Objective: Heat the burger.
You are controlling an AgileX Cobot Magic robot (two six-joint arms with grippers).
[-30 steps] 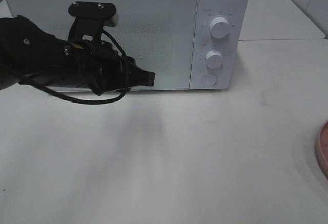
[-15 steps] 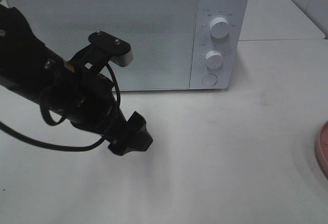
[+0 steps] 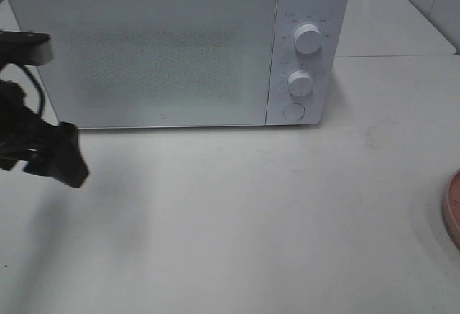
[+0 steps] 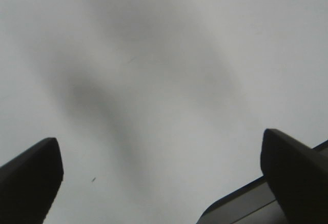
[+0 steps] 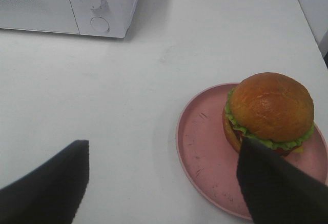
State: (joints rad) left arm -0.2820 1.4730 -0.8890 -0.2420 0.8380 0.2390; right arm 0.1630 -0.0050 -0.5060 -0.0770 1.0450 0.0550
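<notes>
The round burger (image 5: 270, 112) with glossy golden-brown bun, green lettuce frill and dark patty sat on a round pink plastic plate (image 5: 201, 147), toward one side of it. The plate lay on the pale white tabletop (image 3: 273, 213), well apart from the white box-shaped microwave oven (image 3: 144, 48), whose door was closed.

Right gripper (image 5: 164, 183): jaws spread wide, empty, hovering beside the plate, not touching it. Left gripper (image 4: 159, 178): jaws fully spread, empty, over bare tabletop near the microwave's left front corner.

Handling judgement: burger looked light and soft; the bun would likely dent under a hard squeeze, and the stacked layers could slide apart. The glossy crown may be slippery. Safer hold would probably be the plate's raised rim, carrying burger and plate together. If the burger itself is gripped, take it low across the sides, gently.
</notes>
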